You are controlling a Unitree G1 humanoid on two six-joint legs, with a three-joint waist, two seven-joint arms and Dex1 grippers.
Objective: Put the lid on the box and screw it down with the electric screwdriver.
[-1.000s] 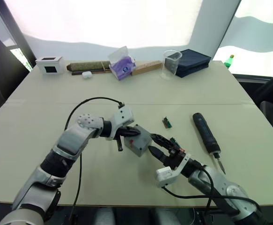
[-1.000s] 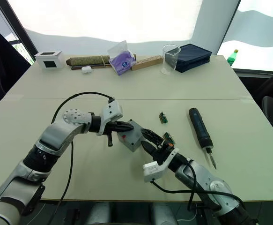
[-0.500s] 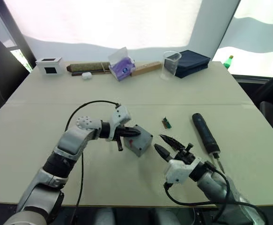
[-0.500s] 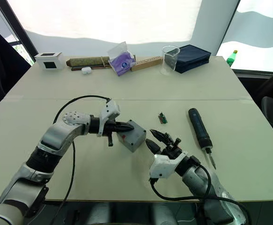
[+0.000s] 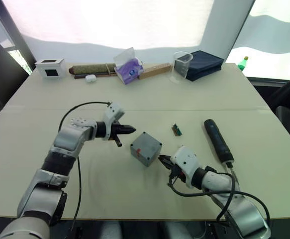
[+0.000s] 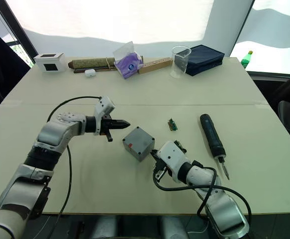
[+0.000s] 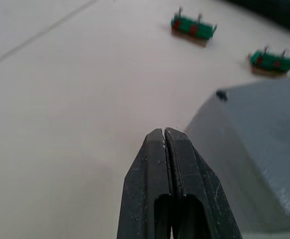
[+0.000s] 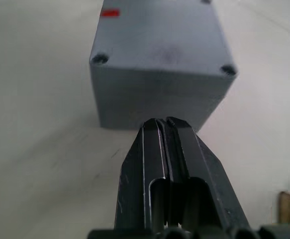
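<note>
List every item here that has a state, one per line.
Box: lid on, standing free on the table.
Screwdriver: lying flat, untouched.
Left hand: shut, empty, beside the box.
Right hand: shut, empty, pointing at the box.
Beaker: upright, apparently empty.

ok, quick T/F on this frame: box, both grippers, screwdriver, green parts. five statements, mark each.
1. The box stands on the table with the lid on it. True.
2. The left gripper holds the box. False: its jaws are shut on nothing and sit apart from the box, on the robot's left of it.
3. The right gripper has its jaws shut, close beside the box. True.
4. The electric screwdriver is in the right gripper. False: it lies on the table at the robot's right, touched by neither gripper.
5. Two small green parts lie on the table between the box and the screwdriver. True.
</note>
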